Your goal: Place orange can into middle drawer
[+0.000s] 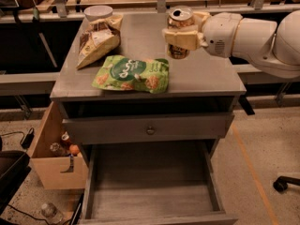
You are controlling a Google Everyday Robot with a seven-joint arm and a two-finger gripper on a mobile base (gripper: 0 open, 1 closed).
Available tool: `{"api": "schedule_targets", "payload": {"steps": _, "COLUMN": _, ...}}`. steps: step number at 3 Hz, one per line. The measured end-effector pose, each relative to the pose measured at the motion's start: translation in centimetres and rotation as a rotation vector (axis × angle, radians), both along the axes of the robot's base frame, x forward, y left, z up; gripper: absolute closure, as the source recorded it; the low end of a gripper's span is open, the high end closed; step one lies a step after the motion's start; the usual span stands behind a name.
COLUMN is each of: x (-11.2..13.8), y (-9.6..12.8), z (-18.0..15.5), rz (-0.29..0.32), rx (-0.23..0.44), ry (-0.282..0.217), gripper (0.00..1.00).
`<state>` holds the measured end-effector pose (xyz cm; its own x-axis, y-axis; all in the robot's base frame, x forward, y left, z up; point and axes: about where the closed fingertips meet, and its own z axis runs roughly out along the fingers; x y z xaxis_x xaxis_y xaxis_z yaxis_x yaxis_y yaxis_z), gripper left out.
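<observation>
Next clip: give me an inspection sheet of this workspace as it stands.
Surface: grey cabinet top, clutter at its left.
Job's things: orange can held over the top; middle drawer open, floor bare.
Clutter: green snack bag, tan chip bag, white bowl.
Tool: shut on the orange can, over the top's rear right.
Cables: black cable on floor, left.
Surroundings: cardboard box with bottles beside the cabinet; knobbed drawer shut.

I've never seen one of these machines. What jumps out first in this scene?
A white arm at upper right has its two-finger gripper clamped on a small orange-brown metal drink can above the grey cabinet top. Below, the wide grey middle drawer stands pulled open, and a bright green snack bag lies on the cabinet top near its front edge.
</observation>
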<state>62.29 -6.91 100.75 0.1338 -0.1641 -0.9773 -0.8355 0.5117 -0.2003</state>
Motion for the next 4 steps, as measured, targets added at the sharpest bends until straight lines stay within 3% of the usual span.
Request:
{"api": "schedule_targets", "payload": {"steps": 1, "x": -3.7, "y": 0.7, "z": -0.9, "rz": 0.091, "rx": -0.041, "ry": -0.017, "gripper": 1.00}}
{"api": "schedule_targets", "payload": {"steps": 2, "x": -4.4, "y": -0.1, "z": -1.9, "rz": 0.139, "rx": -0.025, "ry": -0.016, "gripper": 1.00}}
{"api": "schedule_targets", "payload": {"steps": 3, "x": -4.3, "y": 0.5, "z": -2.6, "rz": 0.145, "rx": -0.016, "ry": -0.015, "gripper": 1.00}}
{"api": "schedule_targets", "payload": {"steps": 4, "x": -6.1, "y": 1.2, "z": -4.9, "rz": 0.151, "rx": 0.027, "ry": -0.003, "gripper": 1.00}}
